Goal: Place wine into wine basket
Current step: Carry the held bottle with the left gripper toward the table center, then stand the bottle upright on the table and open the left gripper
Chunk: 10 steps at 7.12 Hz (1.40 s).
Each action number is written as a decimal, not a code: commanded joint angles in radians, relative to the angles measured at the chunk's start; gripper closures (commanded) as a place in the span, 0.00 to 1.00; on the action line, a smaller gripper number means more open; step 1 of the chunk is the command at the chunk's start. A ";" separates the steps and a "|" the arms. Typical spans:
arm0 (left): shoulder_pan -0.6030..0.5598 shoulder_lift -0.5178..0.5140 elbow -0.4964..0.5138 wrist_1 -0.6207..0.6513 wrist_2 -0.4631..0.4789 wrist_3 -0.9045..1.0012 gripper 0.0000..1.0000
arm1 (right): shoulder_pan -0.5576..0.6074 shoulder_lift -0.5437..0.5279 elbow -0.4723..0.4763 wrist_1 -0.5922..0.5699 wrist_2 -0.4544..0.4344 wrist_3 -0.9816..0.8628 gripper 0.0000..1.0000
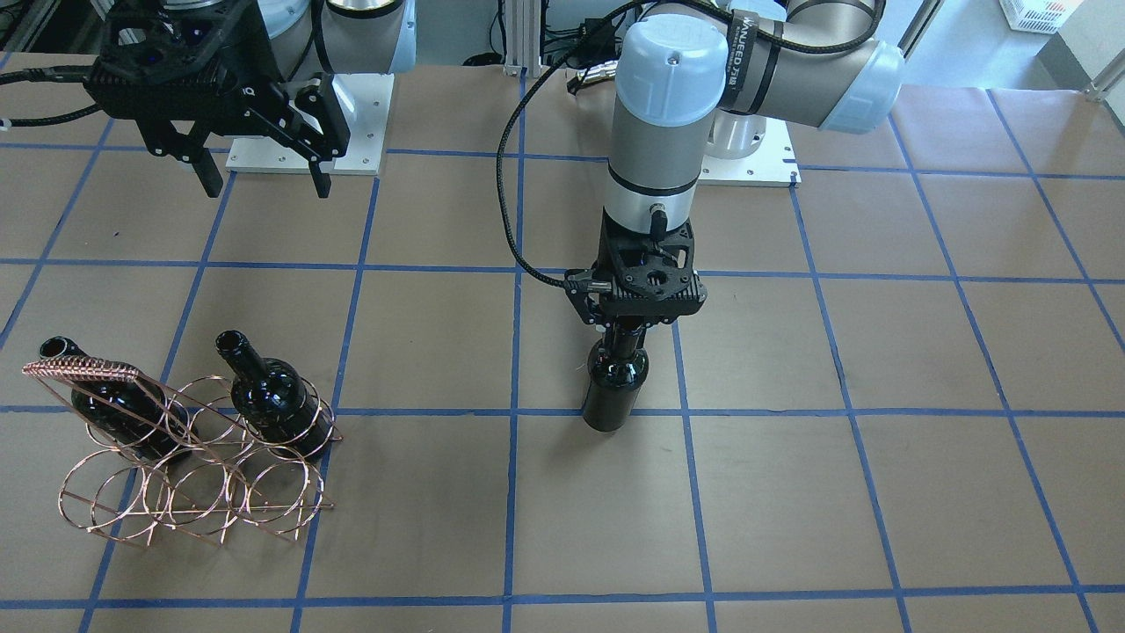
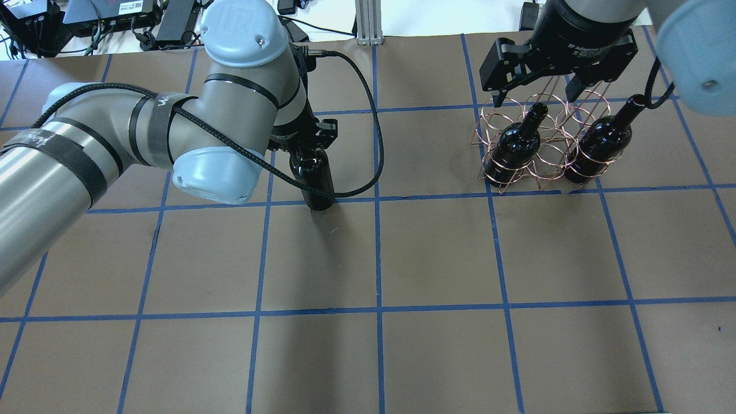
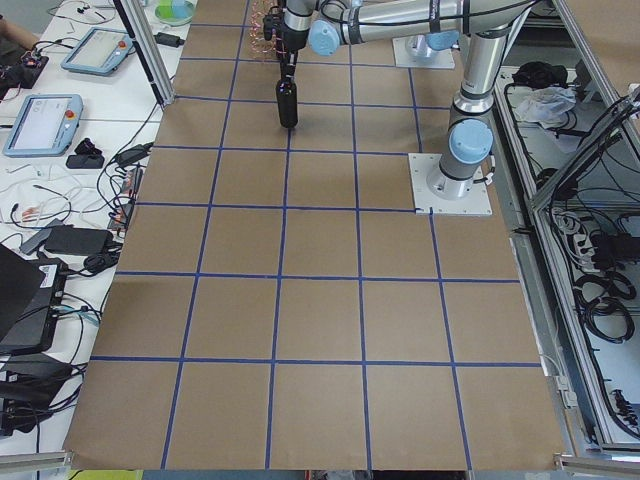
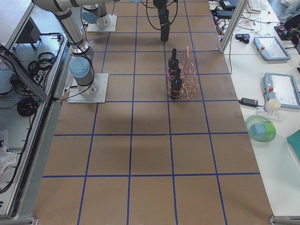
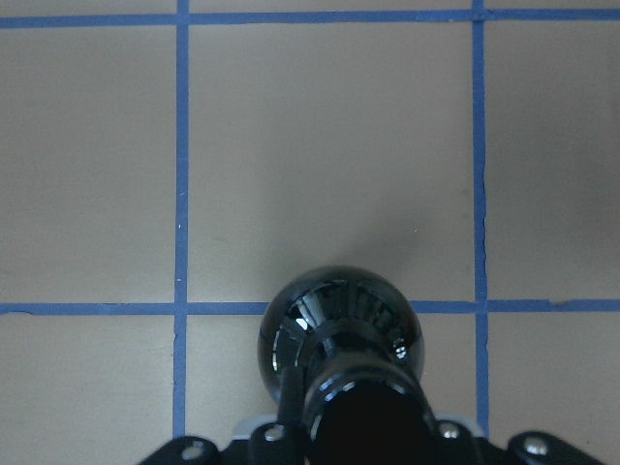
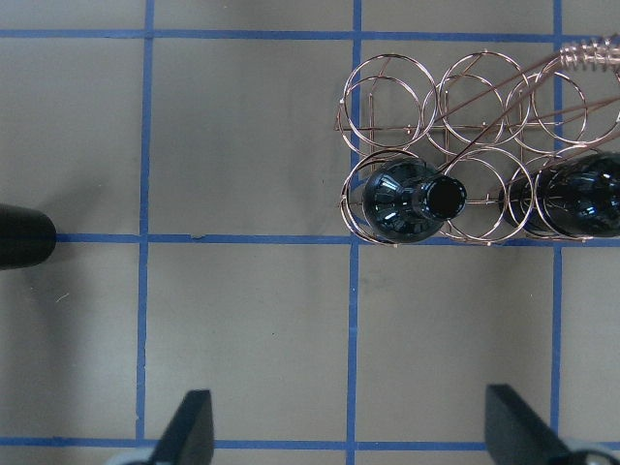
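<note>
A glossy near-black wine bottle (image 1: 613,391) stands upright near the table's middle, on or just above a blue tape line. My left gripper (image 1: 626,336) is shut on its neck from above; the left wrist view looks down on the bottle's shoulder (image 5: 339,315). The copper wire wine basket (image 1: 83,367) stands off to one side, also visible in the overhead view (image 2: 552,123). It holds two more bottles (image 2: 514,146) (image 2: 601,141), leaning in its loops. My right gripper (image 1: 264,180) is open and empty, high above the table on the robot's side of the basket (image 6: 465,107).
Brown table surface with a blue tape grid. Both arms' white base plates (image 1: 308,149) (image 1: 747,154) sit at the robot's edge. The left arm's black cable (image 2: 368,144) loops beside the held bottle. Tablets and a cup (image 4: 272,105) lie on side benches.
</note>
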 commanded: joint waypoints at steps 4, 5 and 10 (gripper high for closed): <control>-0.004 -0.002 -0.007 -0.003 -0.029 0.010 1.00 | 0.000 -0.001 0.000 0.000 0.000 0.000 0.00; -0.004 -0.002 -0.007 -0.003 -0.027 0.015 0.80 | 0.000 -0.001 0.000 0.000 0.000 0.000 0.00; -0.005 0.000 -0.007 -0.022 -0.030 0.012 0.18 | 0.000 -0.001 0.000 0.000 0.002 0.000 0.00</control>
